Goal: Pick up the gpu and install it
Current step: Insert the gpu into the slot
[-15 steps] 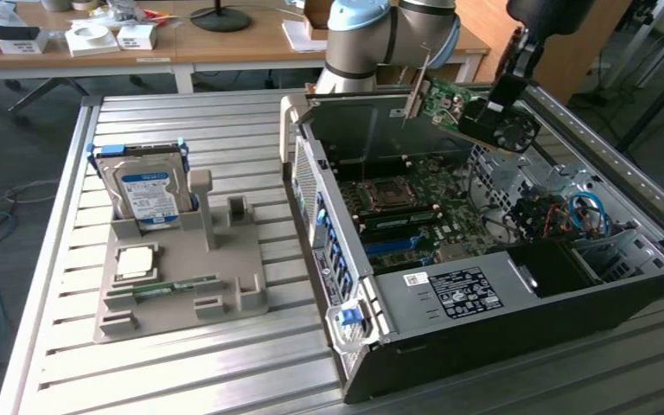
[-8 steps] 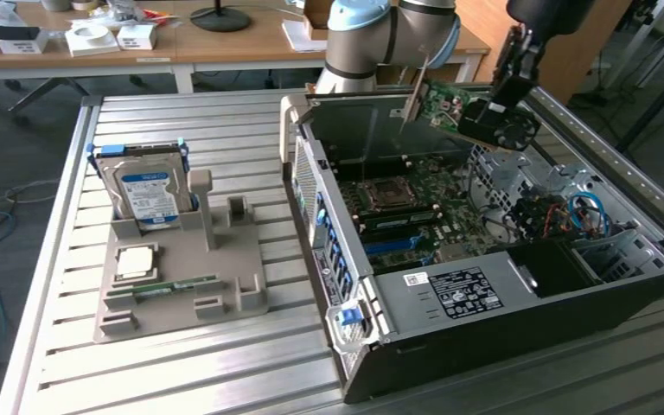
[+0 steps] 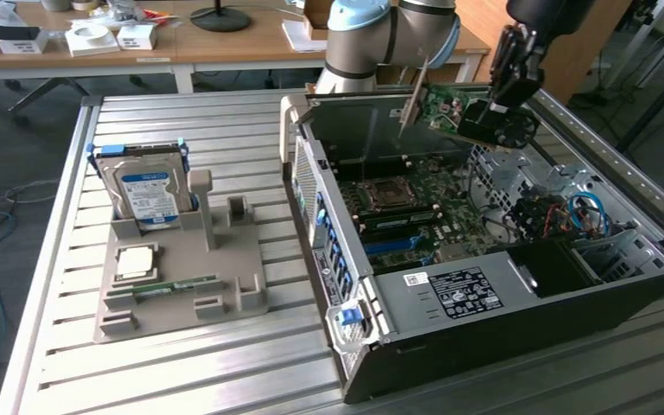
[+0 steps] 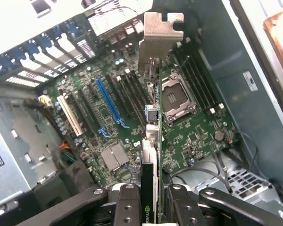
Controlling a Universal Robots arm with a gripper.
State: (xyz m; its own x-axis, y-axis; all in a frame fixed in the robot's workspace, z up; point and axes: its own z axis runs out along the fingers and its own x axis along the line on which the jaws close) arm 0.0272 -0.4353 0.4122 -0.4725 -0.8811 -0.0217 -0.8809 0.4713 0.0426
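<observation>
My gripper (image 3: pixel 501 119) was pinching the gpu (image 3: pixel 448 107), one dark finger pressed on each flat face of the card, and I held it in the air over the far end of the open computer case (image 3: pixel 517 290). The case lay on its side on a slatted metal table (image 3: pixel 194 372), with its motherboard (image 3: pixel 418 212) facing up. In the wrist view I looked along the thin edge of the card, with its silver end bracket (image 4: pixel 160 42) at the end farthest from my fingers (image 4: pixel 127 205) and the board spread out beyond it. The long blue slot (image 4: pixel 108 101) and the dark slots just beside it were all bare, and the square processor socket (image 4: pixel 177 96) sat on the other side of the card's edge. Nothing of the card touched the board, as far as I could judge, and it hung at a tilt rather than square to the slots. So I judged the pick-up done and the card carried over to the case. The installing was not yet done, since the card was in no slot and its bracket met no opening in the case wall. Well apart, toward the exterior view's left, a grey holder (image 3: pixel 239 298) on the table held a hard drive (image 3: pixel 148 194) standing upright and a narrow RAM stick (image 3: pixel 176 287) standing on its long edge.
</observation>
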